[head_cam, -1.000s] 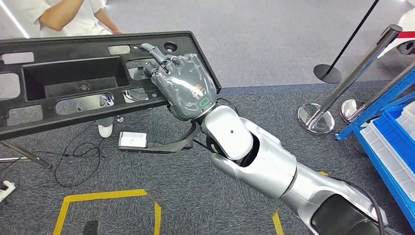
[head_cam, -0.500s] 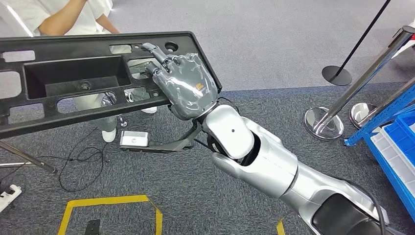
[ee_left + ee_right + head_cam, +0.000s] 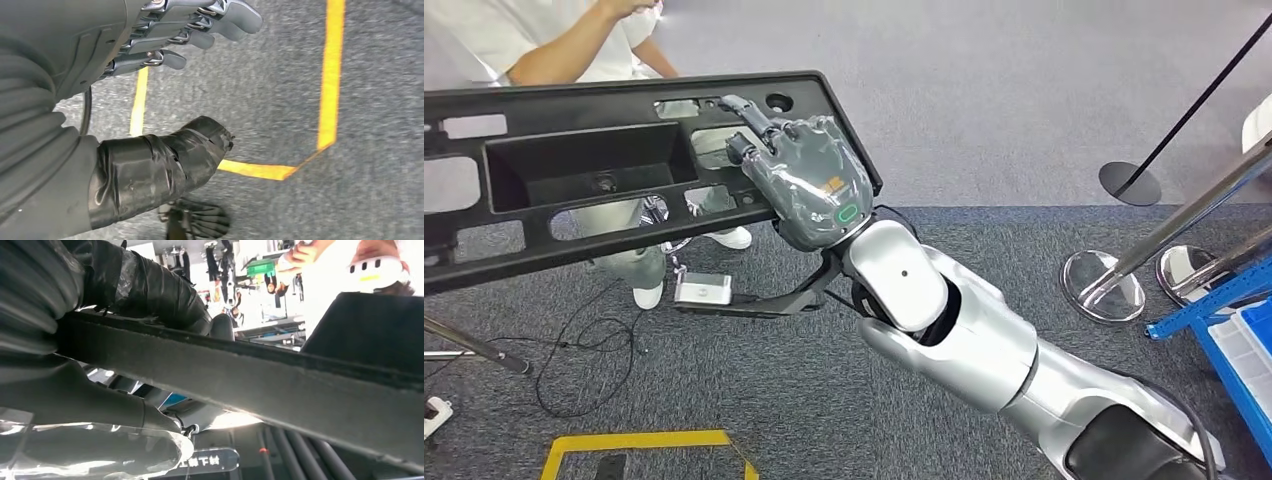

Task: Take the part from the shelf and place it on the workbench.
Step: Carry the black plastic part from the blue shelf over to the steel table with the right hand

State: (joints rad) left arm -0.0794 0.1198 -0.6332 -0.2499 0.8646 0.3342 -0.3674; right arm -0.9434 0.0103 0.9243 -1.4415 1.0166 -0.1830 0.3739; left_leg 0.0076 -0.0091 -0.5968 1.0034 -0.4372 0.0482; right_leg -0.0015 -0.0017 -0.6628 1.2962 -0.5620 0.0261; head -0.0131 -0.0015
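Part point(image 3: 574, 170), a long black moulded panel, spans the upper left of the frame, carried above the carpet. Right hand point(image 3: 809, 180) grips its right end, fingers point(image 3: 749, 115) clamped through a cutout. Left hand point(image 3: 150, 45) hangs with fingers apart, holding nothing. Transport step, I judge; next, find the worktop.

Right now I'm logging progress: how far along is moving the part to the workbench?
Done: the long black part is off any shelf, carried in the air over grey carpet. In hand: the right robot hand grips its end, fingers through an opening; the left robot hand hangs open above floor tape. Left: setting it down; no workbench is in sight yet.
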